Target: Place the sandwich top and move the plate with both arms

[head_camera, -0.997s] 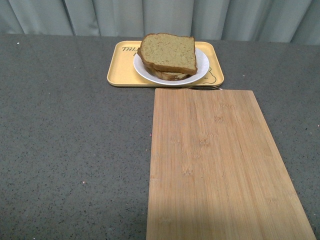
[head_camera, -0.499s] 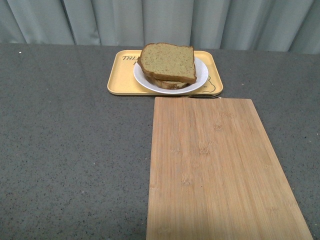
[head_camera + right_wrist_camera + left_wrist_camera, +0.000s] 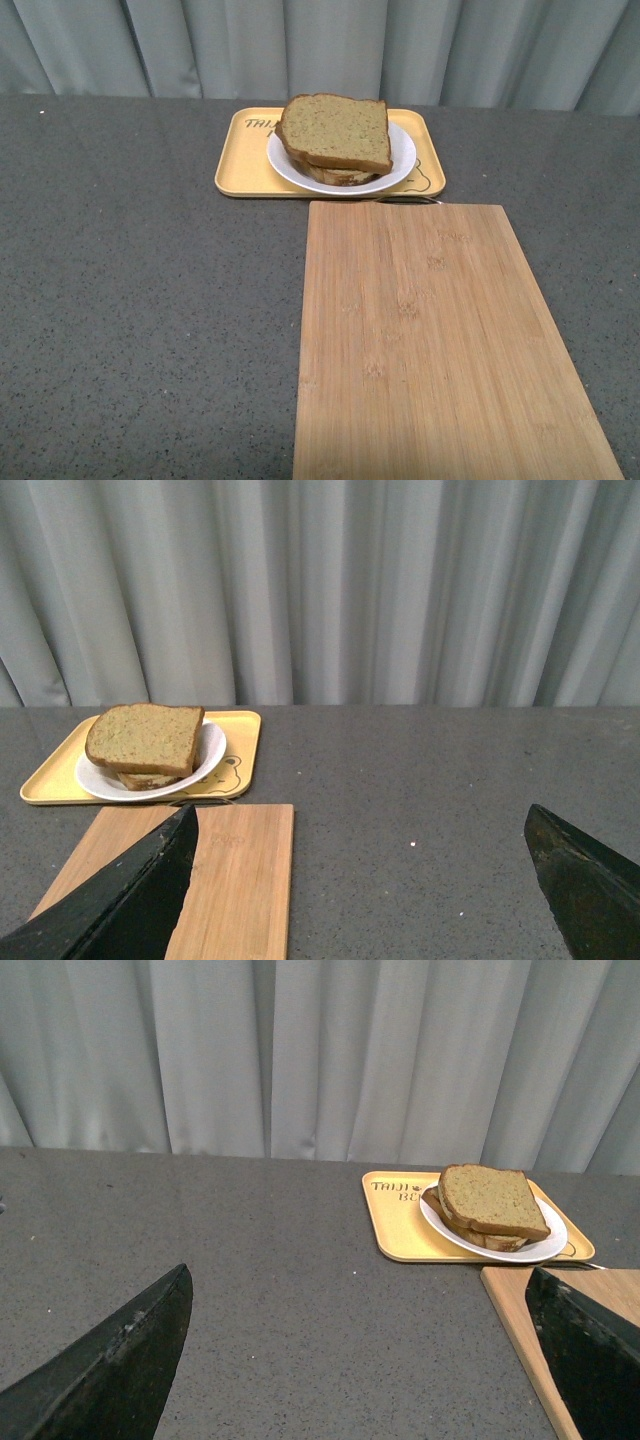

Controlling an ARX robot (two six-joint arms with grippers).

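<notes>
Sandwich top on plate, lower in frame than before; both end effectors spread wide.

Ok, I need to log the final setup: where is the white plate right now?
In the front view the plate sits on the yellow tray at the far centre, just beyond the wooden cutting board, with the sandwich top stacked on it.

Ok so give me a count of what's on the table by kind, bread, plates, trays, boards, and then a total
Bread slices: 2 visible, the sandwich top stacked on a lower slice; anything between them is hidden
Plates: 1, the white plate
Trays: 1, the yellow tray
Cutting boards: 1, the wooden board
Total: 5
</notes>
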